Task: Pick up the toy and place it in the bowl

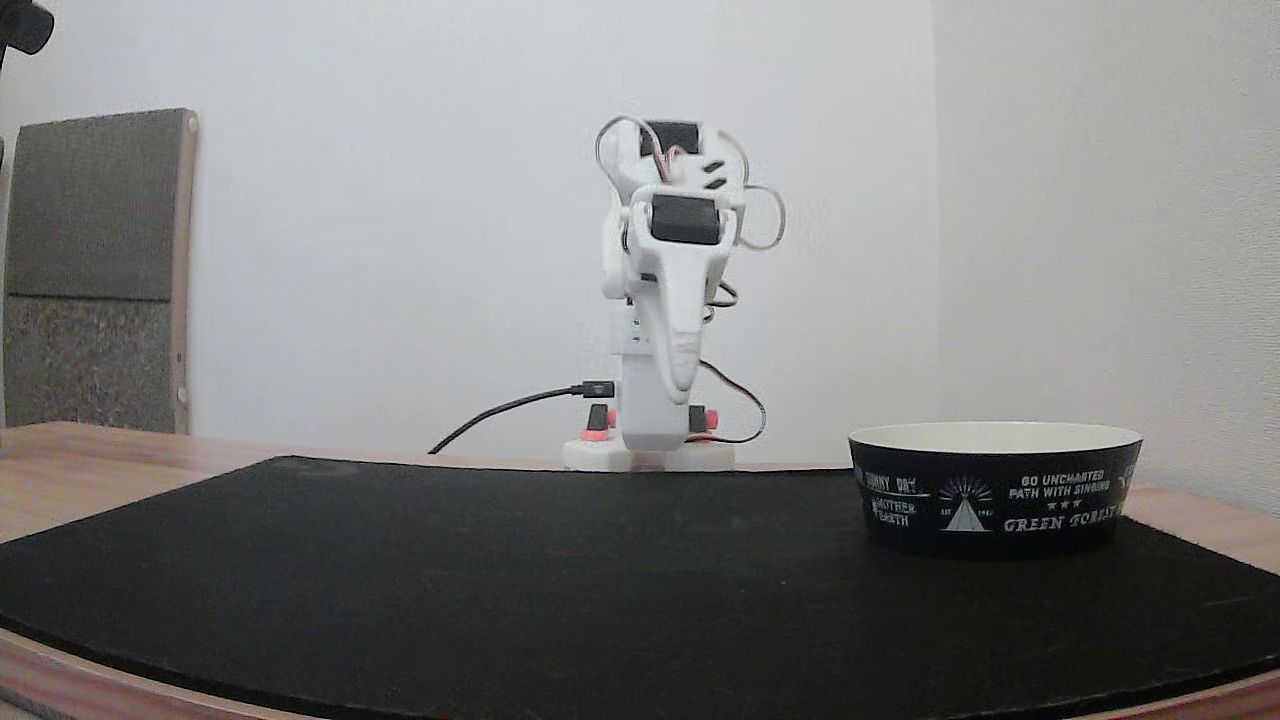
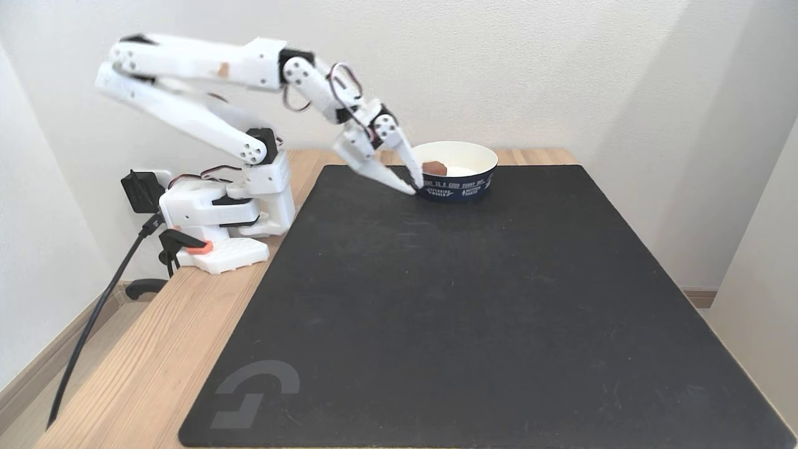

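Black mat [image 2: 474,299] bears the bowl [image 2: 464,185], whose toy [image 2: 434,168] one fixed view reveals beside closed, empty jaws.

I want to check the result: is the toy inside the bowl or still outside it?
Inside. In a fixed view the toy lies on the cream inside of the bowl, below its rim, apart from the closed gripper.

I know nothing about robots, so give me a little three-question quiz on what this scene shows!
1. True or false: the toy lies inside the bowl.
2. What does the bowl stand on: A) bare wood, B) the black mat, C) the robot's base?
3. Fill in: the gripper has its fingertips ____ and holds nothing.

Key: 1 true; 2 B; 3 together. The gripper's tips are in the air, well to the side of the bowl.
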Available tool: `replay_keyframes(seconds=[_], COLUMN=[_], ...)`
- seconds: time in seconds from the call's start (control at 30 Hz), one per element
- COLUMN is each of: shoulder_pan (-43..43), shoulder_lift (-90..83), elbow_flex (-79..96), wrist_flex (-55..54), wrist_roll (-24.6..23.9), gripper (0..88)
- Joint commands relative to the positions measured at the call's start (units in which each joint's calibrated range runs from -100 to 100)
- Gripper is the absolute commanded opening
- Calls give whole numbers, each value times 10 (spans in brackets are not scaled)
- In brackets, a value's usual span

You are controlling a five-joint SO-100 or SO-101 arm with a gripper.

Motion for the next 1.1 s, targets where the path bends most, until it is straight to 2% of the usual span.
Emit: replay_keyframes(seconds=[0.0, 0.2, 0.27, 0.47, 1.07], shoulder_pan=[-1, 1, -4, -28, -20], shoulder_lift=[-125, -365, -450, -445, -445], elbow_flex=[90, 270, 268, 267, 267], wrist_flex=[-9, 8, 111, 123, 121], wrist_roll=[-2, -2, -2, -2, 2], gripper=[48, 48, 49, 49, 51])
